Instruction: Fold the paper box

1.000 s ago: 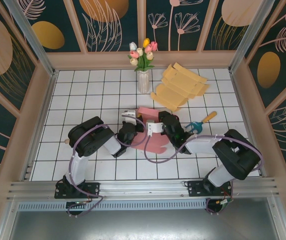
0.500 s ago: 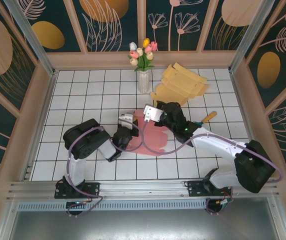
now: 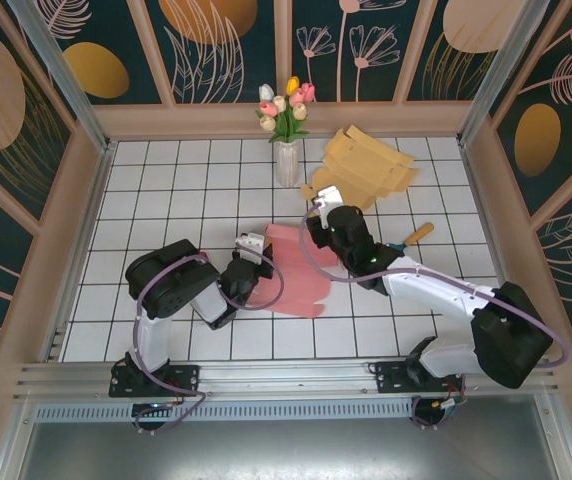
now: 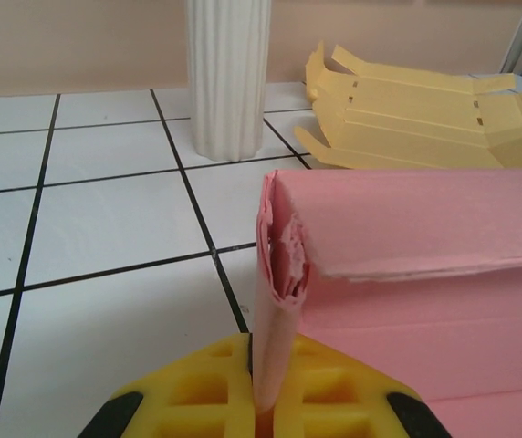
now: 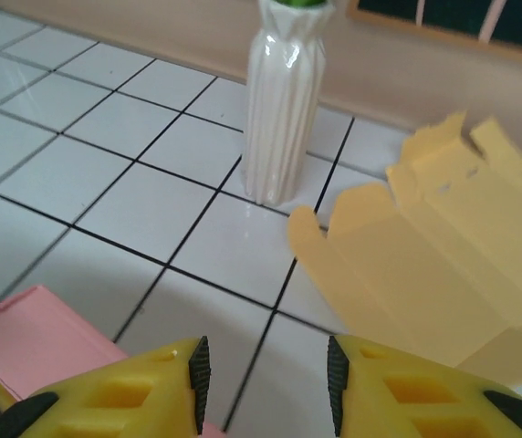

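Observation:
The pink paper box (image 3: 301, 272) lies partly folded on the white tiles in the middle of the table. In the left wrist view its pink wall (image 4: 407, 274) stands up, and a crumpled flap runs down between my yellow fingers. My left gripper (image 3: 249, 262) is shut on that flap at the box's left edge, also seen as the left gripper (image 4: 263, 401). My right gripper (image 3: 318, 222) hovers over the box's far right corner, open, with bare tile between its pads (image 5: 199, 370). A corner of the pink box (image 5: 33, 338) shows at lower left of the right wrist view.
A white vase (image 3: 287, 160) with tulips stands behind the box, also the vase (image 5: 284, 100). A stack of flat yellow box blanks (image 3: 366, 170) lies at back right, close to my right gripper. A small tool with a wooden handle (image 3: 406, 240) lies to the right.
My right gripper has let go of the pink box and moved away toward the back, over the box's far corner. The box now lies flatter. My left gripper keeps its hold.

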Robot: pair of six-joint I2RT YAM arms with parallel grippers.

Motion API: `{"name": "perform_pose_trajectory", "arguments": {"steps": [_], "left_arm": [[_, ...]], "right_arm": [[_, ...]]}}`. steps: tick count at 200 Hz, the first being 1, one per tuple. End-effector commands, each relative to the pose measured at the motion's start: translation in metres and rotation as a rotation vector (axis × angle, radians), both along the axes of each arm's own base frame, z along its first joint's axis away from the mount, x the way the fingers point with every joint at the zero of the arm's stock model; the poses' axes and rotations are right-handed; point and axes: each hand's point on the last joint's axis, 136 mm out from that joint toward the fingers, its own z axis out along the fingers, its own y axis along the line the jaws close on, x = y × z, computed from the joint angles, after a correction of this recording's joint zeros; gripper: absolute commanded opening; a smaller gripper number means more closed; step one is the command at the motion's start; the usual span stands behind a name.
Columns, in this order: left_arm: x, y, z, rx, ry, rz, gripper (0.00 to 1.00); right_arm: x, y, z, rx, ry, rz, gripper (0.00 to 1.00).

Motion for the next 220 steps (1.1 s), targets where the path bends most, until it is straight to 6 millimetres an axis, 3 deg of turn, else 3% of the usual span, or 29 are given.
{"name": "perform_pose_trajectory", "arguments": {"steps": [1, 32, 76, 146, 170, 220], "left_arm": [[0.002, 0.002, 0.019, -0.028, -0.045, 0.009, 0.00], [0.000, 0.003, 0.022, -0.086, -0.035, 0.005, 0.00], [-0.001, 0.008, 0.021, -0.127, -0.023, 0.031, 0.00], [0.004, 0.023, 0.014, -0.149, -0.012, 0.132, 0.00], [0.002, 0.018, 0.015, -0.159, -0.012, 0.102, 0.00], [0.000, 0.009, 0.017, -0.188, -0.007, 0.048, 0.00]], "right_arm": [[-0.006, -0.005, -0.006, 0.207, 0.141, -0.108, 0.42], [-0.020, -0.002, -0.016, 0.408, 0.254, -0.140, 0.43], [-0.028, 0.002, -0.028, 0.566, 0.344, -0.176, 0.51], [-0.035, -0.014, -0.056, 0.630, 0.372, -0.258, 0.52], [-0.034, -0.007, -0.054, 0.631, 0.365, -0.217, 0.53], [-0.029, 0.016, -0.030, 0.693, 0.347, -0.116, 0.53]]}}
